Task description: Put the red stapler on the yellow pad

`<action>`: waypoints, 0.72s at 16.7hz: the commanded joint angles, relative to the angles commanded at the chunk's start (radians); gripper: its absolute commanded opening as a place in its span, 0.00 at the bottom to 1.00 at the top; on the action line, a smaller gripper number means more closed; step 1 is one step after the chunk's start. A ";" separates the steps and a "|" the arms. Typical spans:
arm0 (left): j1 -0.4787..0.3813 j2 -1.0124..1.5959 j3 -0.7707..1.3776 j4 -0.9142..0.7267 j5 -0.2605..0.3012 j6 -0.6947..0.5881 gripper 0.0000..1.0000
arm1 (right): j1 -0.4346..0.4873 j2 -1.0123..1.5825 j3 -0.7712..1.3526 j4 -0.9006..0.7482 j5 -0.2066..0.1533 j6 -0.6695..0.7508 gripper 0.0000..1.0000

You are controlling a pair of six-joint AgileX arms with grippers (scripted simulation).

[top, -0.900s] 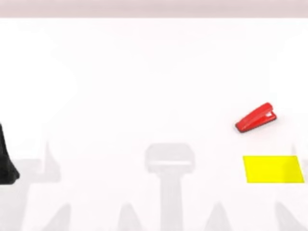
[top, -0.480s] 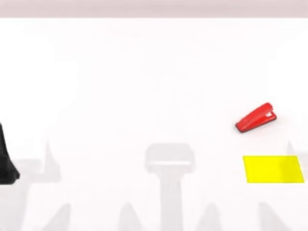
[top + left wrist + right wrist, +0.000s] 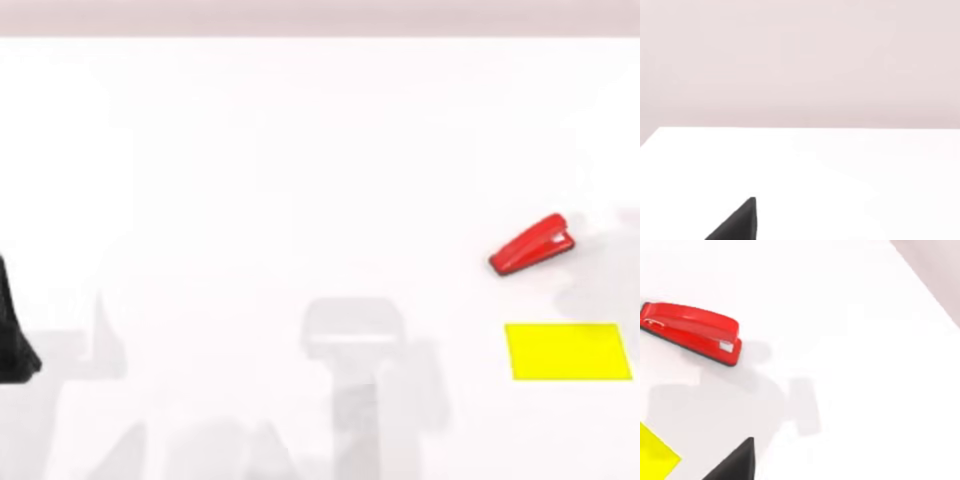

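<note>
The red stapler (image 3: 532,246) lies flat on the table (image 3: 300,180) at the right side, at about 11 o'clock from the yellow pad (image 3: 568,351), near it but apart, so it is not yet delivered. Each gripper shows only one finger tip, so their state cannot be told. The left arm (image 3: 14,330) waits at the table's left edge, probably because the stapler is out of its side.

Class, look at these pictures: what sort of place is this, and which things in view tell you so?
Most likely a rendered robot test bench, not a real office: a bare white table, featureless pale backdrop, and only a red stapler and a flat yellow pad set apart at the table's right side.
</note>
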 joint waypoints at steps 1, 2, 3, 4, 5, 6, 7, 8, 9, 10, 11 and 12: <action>0.000 0.000 0.000 0.000 0.000 0.000 1.00 | 0.013 0.118 0.096 -0.069 0.001 -0.087 1.00; 0.000 0.000 0.000 0.000 0.000 0.000 1.00 | 0.026 0.236 0.191 -0.137 0.002 -0.175 1.00; 0.000 0.000 0.000 0.000 0.000 0.000 1.00 | 0.038 0.353 0.284 -0.205 0.003 -0.260 1.00; 0.000 0.000 0.000 0.000 0.000 0.000 1.00 | 0.051 0.466 0.374 -0.271 0.003 -0.344 1.00; 0.000 0.000 0.000 0.000 0.000 0.000 1.00 | 0.064 0.575 0.461 -0.334 0.004 -0.424 1.00; 0.000 0.000 0.000 0.000 0.000 0.000 1.00 | 0.076 0.676 0.545 -0.395 0.004 -0.502 1.00; 0.000 0.000 0.000 0.000 0.000 0.000 1.00 | 0.087 0.771 0.625 -0.453 0.004 -0.575 1.00; 0.000 0.000 0.000 0.000 0.000 0.000 1.00 | 0.098 0.857 0.701 -0.507 0.004 -0.645 1.00; 0.000 0.000 0.000 0.000 0.000 0.000 1.00 | 0.108 0.935 0.772 -0.556 0.004 -0.710 1.00; 0.000 0.000 0.000 0.000 0.000 0.000 1.00 | 0.117 1.005 0.838 -0.600 0.004 -0.769 1.00; 0.000 0.000 0.000 0.000 0.000 0.000 1.00 | 0.125 1.068 0.898 -0.640 0.004 -0.823 1.00; 0.000 0.000 0.000 0.000 0.000 0.000 1.00 | 0.132 1.122 0.952 -0.674 0.004 -0.870 1.00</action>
